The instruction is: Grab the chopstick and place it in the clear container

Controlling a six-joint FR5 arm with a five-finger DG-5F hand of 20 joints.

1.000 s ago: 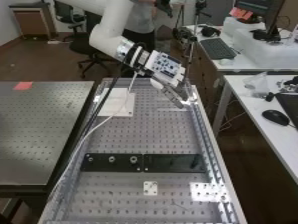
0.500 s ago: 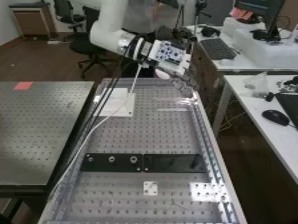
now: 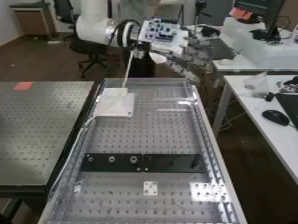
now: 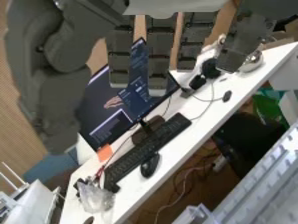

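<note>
In the high view the hand (image 3: 183, 59) is raised above and beyond the bench's far right corner, its fingers straight and spread, pointing right and down. Nothing shows between them. The wrist view has the hand (image 4: 158, 55) with its fingers extended and the thumb (image 4: 60, 100) apart from them. Thin pale streaks (image 3: 173, 109) cross the far part of the perforated bench (image 3: 153, 132); I cannot tell whether these are the chopstick, a clear container's edge or glints.
A white plate (image 3: 115, 103) lies at the bench's far left, and a black bar (image 3: 143, 163) crosses it nearer. A second perforated table (image 3: 40, 132) stands left. On the right, a white desk (image 3: 256, 117) holds a mouse (image 3: 275, 117) and a crumpled clear bag (image 3: 256, 82).
The hand has risen and moved away from the bench's far edge, up and slightly right in the high view. Its fingers, close together before, are now spread. The arm's wrist has turned.
</note>
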